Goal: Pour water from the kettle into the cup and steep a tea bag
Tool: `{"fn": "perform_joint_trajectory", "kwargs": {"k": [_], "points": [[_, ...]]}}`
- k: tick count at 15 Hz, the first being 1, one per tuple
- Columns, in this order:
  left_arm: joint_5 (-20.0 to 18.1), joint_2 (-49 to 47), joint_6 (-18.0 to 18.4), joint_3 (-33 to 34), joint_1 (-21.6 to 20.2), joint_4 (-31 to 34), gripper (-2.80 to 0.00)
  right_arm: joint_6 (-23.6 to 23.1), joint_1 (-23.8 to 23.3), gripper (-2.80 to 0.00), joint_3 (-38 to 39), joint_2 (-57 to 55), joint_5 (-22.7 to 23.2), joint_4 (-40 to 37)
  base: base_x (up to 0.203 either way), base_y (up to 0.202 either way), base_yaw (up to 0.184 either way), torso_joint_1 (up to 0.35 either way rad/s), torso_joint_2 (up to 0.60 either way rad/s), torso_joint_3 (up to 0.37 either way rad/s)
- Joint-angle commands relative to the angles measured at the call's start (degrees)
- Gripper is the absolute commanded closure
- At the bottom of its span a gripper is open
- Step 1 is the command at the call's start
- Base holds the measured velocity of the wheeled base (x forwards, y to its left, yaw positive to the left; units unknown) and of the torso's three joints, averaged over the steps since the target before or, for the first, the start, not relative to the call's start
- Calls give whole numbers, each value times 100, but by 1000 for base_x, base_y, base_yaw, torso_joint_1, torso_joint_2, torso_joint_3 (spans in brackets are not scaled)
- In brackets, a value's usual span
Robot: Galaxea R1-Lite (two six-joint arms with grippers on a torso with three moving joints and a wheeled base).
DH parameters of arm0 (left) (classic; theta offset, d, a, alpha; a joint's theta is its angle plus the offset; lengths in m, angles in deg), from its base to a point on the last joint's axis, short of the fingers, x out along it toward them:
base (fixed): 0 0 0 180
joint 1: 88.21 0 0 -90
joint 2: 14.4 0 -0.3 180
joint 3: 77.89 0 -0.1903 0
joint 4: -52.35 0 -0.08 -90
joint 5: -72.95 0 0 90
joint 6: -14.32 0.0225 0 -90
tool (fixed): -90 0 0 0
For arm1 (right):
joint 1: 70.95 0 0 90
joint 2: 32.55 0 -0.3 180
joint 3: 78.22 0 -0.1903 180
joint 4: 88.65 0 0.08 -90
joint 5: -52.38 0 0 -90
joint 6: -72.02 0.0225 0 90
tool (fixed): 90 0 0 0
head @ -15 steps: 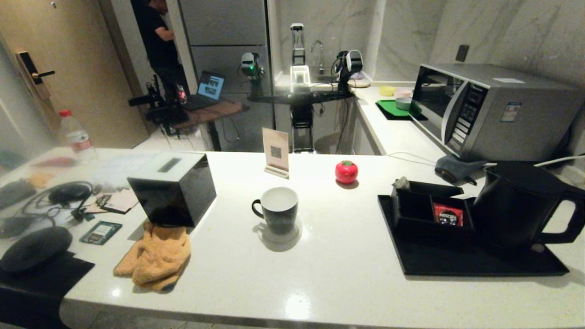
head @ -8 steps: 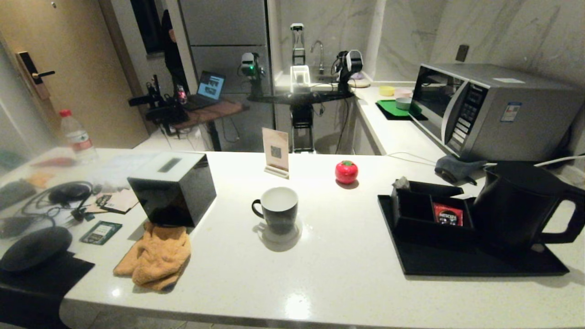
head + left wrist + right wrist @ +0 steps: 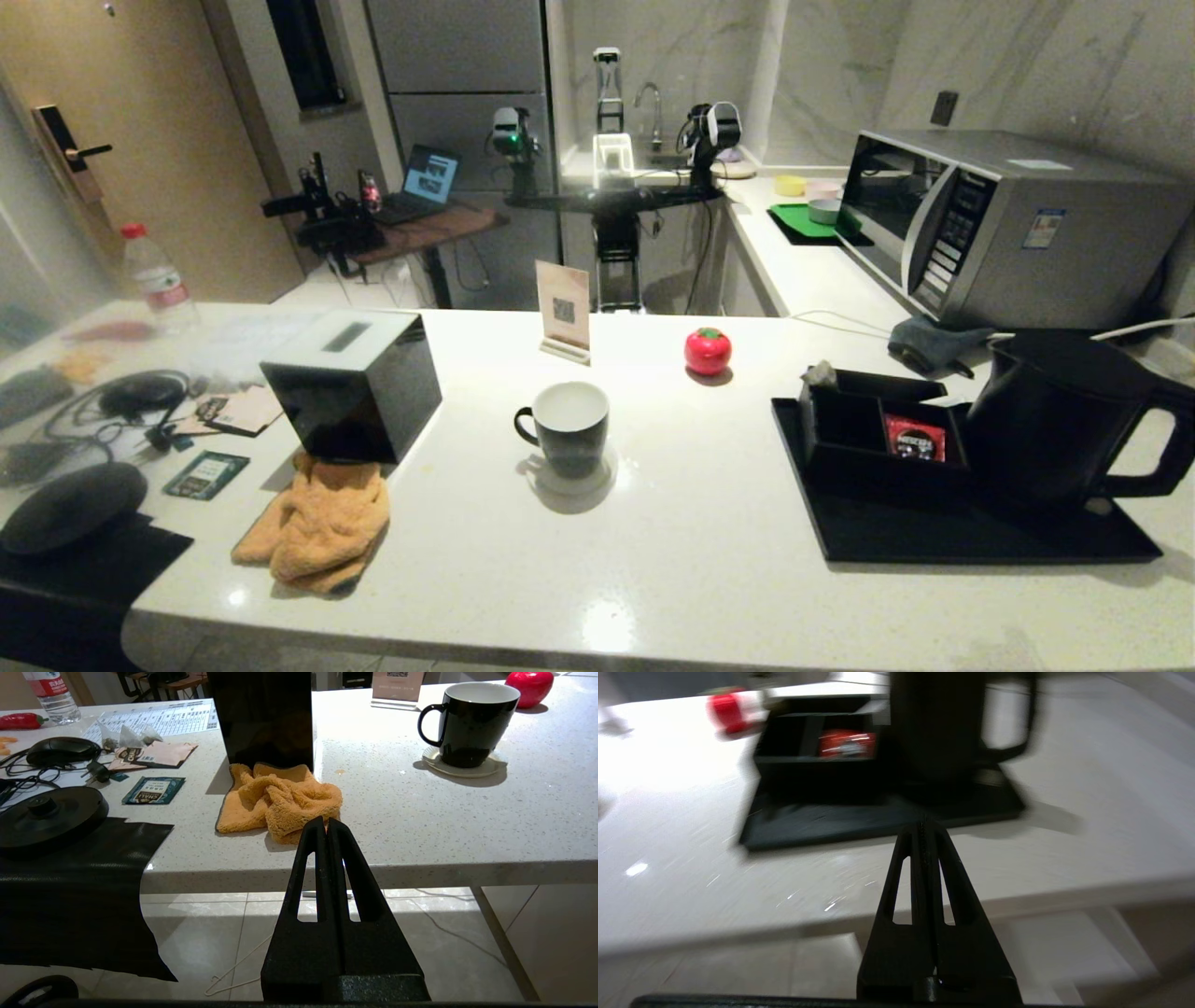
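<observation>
Both grippers sat short of the counter edge, fingers pressed together and empty: the left gripper (image 3: 327, 823) facing the cup (image 3: 468, 718), the right gripper (image 3: 923, 826) facing the kettle (image 3: 943, 728). The kettle's top was cut off there.

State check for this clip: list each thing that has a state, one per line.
kettle: upright on the black tray, lid shut.
cup: upright on a coaster, looks empty.
black compartmented box: open-topped, red sachet in one compartment.
microwave: door shut.
orange cloth: crumpled.
water bottle: upright, capped.
left gripper: shut, empty, short of the counter edge.
right gripper: shut, empty, facing the kettle.
</observation>
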Motion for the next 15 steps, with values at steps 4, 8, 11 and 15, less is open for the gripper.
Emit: {"fn": "perform_joint_trajectory", "kwargs": {"k": [4, 8, 11, 15], "points": [[2, 0, 3, 0, 0, 0, 0, 82, -1386, 0, -577, -1972, -174, 117, 0, 0, 0, 0, 0, 0], [2, 0, 3, 0, 0, 0, 0, 62, -2220, -280, -698, -2641, -258, 434, 0, 0, 0, 0, 0, 0], [2, 0, 3, 0, 0, 0, 0, 36, -2375, -280, -719, -2920, -324, 900, 0, 0, 0, 0, 0, 0], [2, 0, 3, 0, -1, 0, 0, -178, -2371, -280, -692, -3095, -539, 943, 0, 0, 0, 0, 0, 0]]}}
